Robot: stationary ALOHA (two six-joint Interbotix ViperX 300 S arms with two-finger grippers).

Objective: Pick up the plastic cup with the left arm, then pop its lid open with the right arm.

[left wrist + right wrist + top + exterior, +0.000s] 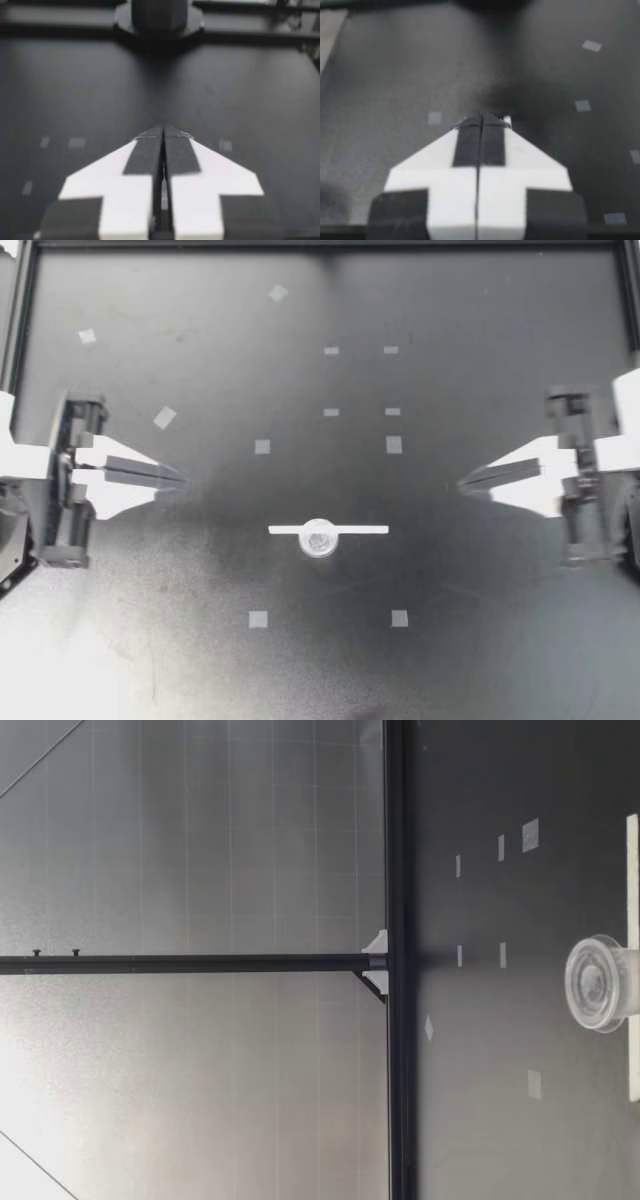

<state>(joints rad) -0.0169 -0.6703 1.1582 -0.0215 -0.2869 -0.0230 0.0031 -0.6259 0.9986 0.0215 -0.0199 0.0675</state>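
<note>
A small clear round cup (318, 538) rests on the dark table, against a white tape strip (360, 529) near the middle. The low view shows the same cup (597, 983) lying close to that camera beside the strip (632, 850). My left gripper (184, 480) hovers at the table's left side, shut and empty, well away from the cup. My right gripper (462, 483) mirrors it at the right side, also shut with nothing in it. In each wrist view the fingers press together: left gripper (163, 133), right gripper (481, 118).
Several small squares of grey tape (262, 446) are stuck across the table (200, 640). A dark frame rail (320, 245) runs along the far edge. The opposite arm's base (159, 15) stands ahead of my left gripper.
</note>
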